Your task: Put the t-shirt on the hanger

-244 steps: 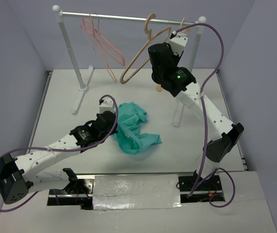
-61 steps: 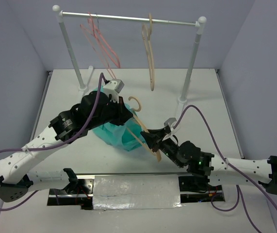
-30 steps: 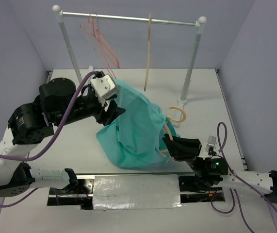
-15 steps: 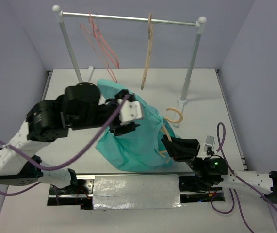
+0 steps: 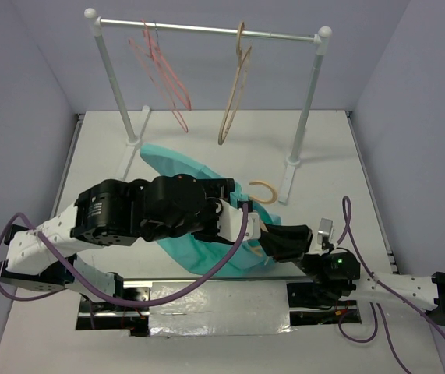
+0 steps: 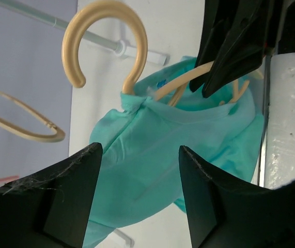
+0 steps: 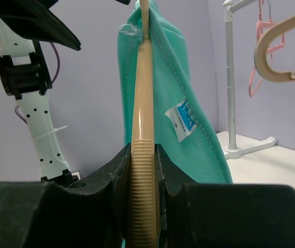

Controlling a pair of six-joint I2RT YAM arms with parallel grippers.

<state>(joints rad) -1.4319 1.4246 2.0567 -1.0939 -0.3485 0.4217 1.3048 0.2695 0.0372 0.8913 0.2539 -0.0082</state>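
From above, my left claw point(image 5: 234, 216) is close over the t-shirt point(image 5: 177, 165), which is draped on the hanger point(image 5: 263, 187) near the front of the table point(image 5: 339, 156). My right claw point(image 5: 273, 241) holds the hanger from the right. In my left wrist view my fingers point(image 6: 70, 196) stand apart with nothing between them, and the hanger's hook comes out of the shirt's neck. In my right wrist view, my claw is clamped on the hanger's ribbed bar, and the t-shirt hangs over it.

top view looks down from high on the near side of the hanger point(image 5: 265, 184); both wrist views face it closely from opposite sides, sharing the t-shirt point(image 6: 178, 150).
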